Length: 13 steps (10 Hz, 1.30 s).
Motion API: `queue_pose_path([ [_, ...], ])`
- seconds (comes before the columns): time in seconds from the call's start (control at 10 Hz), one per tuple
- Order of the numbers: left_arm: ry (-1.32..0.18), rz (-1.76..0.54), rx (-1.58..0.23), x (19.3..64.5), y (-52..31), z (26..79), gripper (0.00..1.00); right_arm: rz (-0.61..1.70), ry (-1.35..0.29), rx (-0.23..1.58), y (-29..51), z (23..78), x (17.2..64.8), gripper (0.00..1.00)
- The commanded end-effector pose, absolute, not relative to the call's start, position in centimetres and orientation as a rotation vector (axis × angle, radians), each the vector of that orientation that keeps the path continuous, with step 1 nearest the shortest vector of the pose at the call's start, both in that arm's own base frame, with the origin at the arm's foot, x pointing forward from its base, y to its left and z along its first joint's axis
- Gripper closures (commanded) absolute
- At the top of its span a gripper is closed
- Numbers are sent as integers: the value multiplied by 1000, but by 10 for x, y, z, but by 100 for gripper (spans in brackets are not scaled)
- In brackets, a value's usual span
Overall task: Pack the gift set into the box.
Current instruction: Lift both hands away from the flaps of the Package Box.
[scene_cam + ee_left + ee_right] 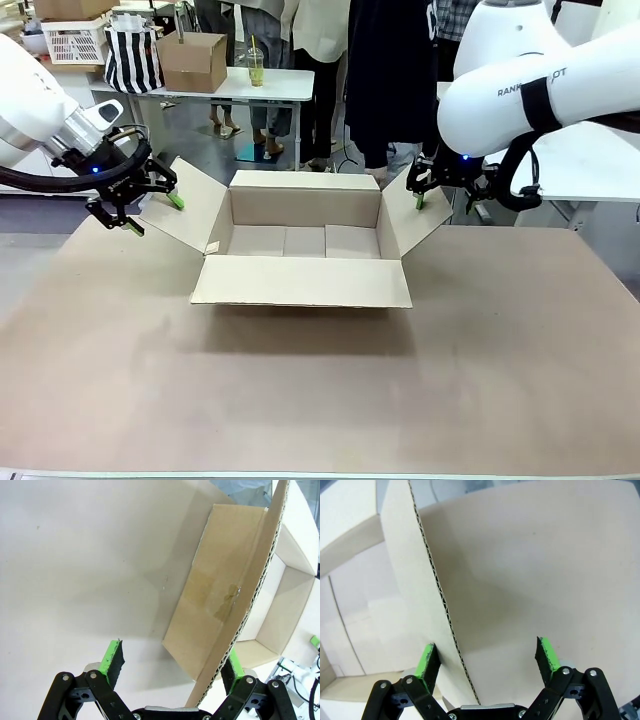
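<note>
While left gripper (pixel 156 215) and right gripper (pixel 488 656) straddle box (pixel 300 283) flaps, fingers (pixel 112 660) gape, clamping nothing

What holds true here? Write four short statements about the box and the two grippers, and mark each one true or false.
1. The box stands on the table with its top flaps folded outward. True.
2. The gift set lies inside the box. False: the front view shows only the bare cardboard floor inside it.
3. The left gripper is open, with the edge of the left flap between its fingers. True.
4. The right gripper is shut on the right flap. False: it is open, and the flap's corrugated edge runs between its spread fingers.
</note>
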<state>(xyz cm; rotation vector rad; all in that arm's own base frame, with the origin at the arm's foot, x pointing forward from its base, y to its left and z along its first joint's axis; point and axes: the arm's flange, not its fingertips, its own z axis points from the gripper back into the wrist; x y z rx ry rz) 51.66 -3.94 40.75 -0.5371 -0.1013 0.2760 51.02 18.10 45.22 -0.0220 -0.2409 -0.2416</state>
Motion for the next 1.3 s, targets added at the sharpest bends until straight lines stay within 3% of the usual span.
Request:
queue_pose_path([
  [0.0, -102, 287, -522, 514, -39, 409, 0, -269, -250, -47, 184, 454, 513, 0],
  [1.2, -102, 287, -522, 514, -39, 409, 0, -269, -250, -47, 184, 454, 513, 0],
])
